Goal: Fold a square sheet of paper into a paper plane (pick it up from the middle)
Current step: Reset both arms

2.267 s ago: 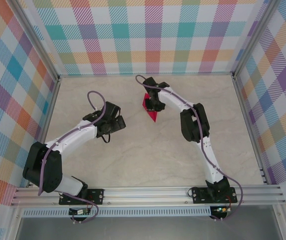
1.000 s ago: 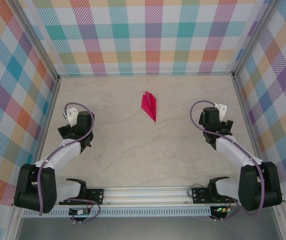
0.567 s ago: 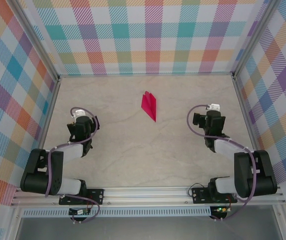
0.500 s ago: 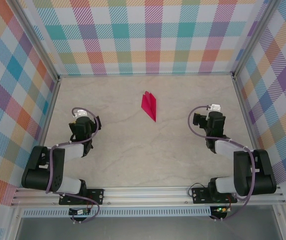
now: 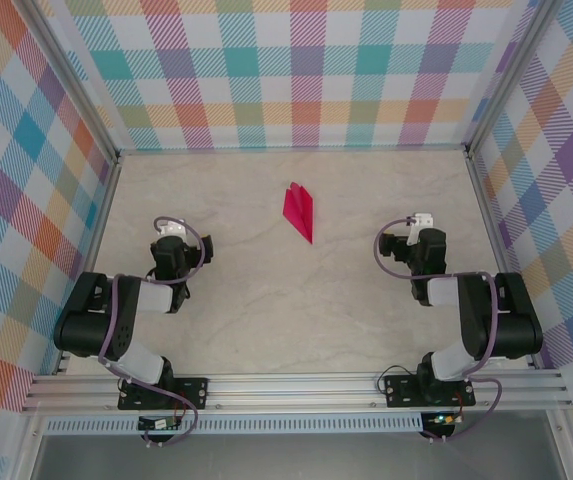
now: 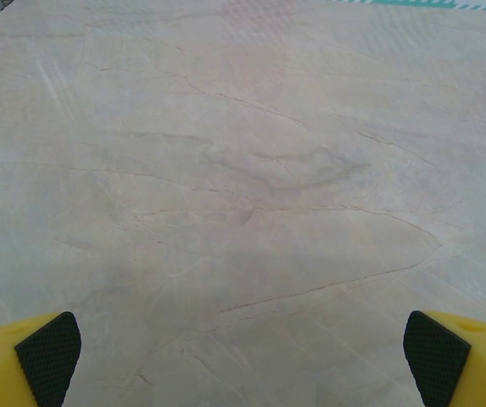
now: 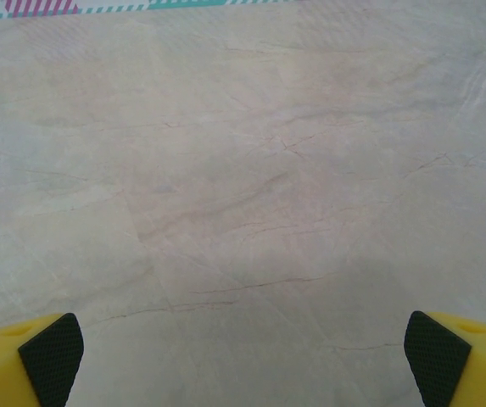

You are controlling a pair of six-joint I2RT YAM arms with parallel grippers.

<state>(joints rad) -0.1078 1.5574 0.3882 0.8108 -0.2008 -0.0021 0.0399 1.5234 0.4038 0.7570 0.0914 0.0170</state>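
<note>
The paper plane (image 5: 301,211), the magenta-pink sheet folded into a narrow dart with a centre ridge, lies alone on the table's far middle, tip pointing near-right. My left gripper (image 5: 171,260) sits low at the near left, well away from it. My right gripper (image 5: 418,256) sits at the near right, equally far from the plane. In the left wrist view the left gripper (image 6: 243,360) is open over bare table, its yellow fingertips (image 6: 47,356) wide apart. The right gripper (image 7: 244,360) is open as well, with nothing between its fingertips (image 7: 436,356).
The marble-patterned table (image 5: 296,300) is fenced by checked walls (image 5: 296,70) on three sides, with metal posts at the corners. An aluminium rail (image 5: 296,385) along the near edge carries both arm bases.
Both arms have folded back from the middle toward their bases. The right gripper, at the plane earlier, has left it lying in place. The plane has not moved.
</note>
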